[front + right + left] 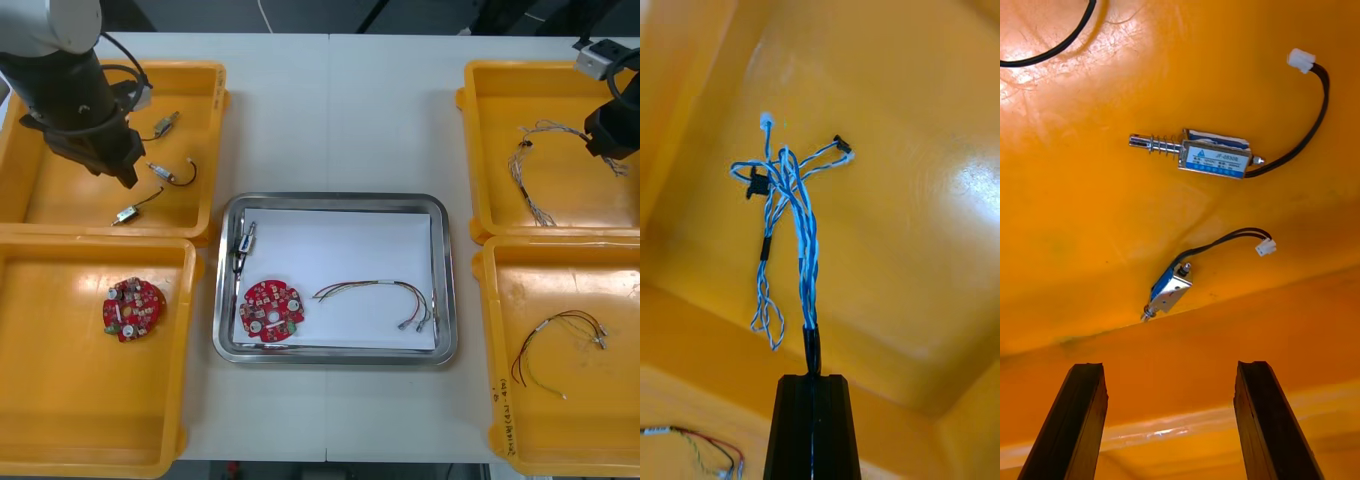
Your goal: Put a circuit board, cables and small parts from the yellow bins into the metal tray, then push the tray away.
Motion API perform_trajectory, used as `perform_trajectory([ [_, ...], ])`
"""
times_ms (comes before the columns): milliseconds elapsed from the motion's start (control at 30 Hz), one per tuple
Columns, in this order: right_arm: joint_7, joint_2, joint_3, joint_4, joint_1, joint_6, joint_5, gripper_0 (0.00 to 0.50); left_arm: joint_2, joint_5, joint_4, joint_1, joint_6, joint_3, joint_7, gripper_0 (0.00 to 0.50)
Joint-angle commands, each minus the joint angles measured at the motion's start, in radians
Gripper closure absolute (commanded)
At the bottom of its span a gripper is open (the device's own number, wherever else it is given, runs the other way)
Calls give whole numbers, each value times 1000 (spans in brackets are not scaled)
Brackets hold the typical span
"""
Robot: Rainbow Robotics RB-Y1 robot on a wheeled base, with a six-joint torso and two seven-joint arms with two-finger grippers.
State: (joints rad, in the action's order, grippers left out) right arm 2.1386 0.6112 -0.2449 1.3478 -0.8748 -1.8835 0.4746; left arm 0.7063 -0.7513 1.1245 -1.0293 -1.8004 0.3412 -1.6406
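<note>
Right gripper (pixel 812 377): fingers together, clamped on the black-sleeved end of the blue and white cable (pixel 801 225). From the fingertips the twisted strands ran out and fanned into several connector ends over the floor of the far right bin (pixel 902 112). Could not tell whether the strands touched the floor. Front view placed this cable in the middle of that bin, with the right arm at the bin's outer side. Beside it, the near right bin (pixel 600 420) held a red and black cable (pixel 560 345), lying loose.

Left gripper (pixel 1171 367): fingers well apart, nothing between them, above the far left bin (pixel 60 200). Beyond the fingertips a small metal part (pixel 1169 289) lay nearest, a second small metal part (pixel 1214 156) farther on, each with a black lead and a white plug. The near left bin (pixel 60 400) held a spare circuit board (pixel 132 308).

Metal tray (pixel 330 200), white inside, stood on the bench (pixel 330 110) between the bins. Contents: a tray part (pixel 245 242) at its far left corner, a circuit board (pixel 272 310) at its near left, a red and yellow cable (pixel 385 295) to the board's right, apart from it.
</note>
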Motion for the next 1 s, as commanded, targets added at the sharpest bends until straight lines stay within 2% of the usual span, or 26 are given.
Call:
perform_trajectory([
  [33,-12,35,-22,166,33,-36,6,500,-8,-2,-37,-58,62,48,-130,0],
  [167,-12,29,-22,257,42,-36,27,500,-14,1,-55,-58,99,90,-131,0],
  [433,-9,27,9,363,71,-36,196,500,-27,-11,-91,-57,141,147,-125,0],
  [767,-14,25,141,511,86,-36,320,500,-27,-26,-94,-11,176,188,-122,0],
  [1000,-12,25,251,588,88,-36,358,500,-25,-26,-92,6,210,222,-113,0],
])
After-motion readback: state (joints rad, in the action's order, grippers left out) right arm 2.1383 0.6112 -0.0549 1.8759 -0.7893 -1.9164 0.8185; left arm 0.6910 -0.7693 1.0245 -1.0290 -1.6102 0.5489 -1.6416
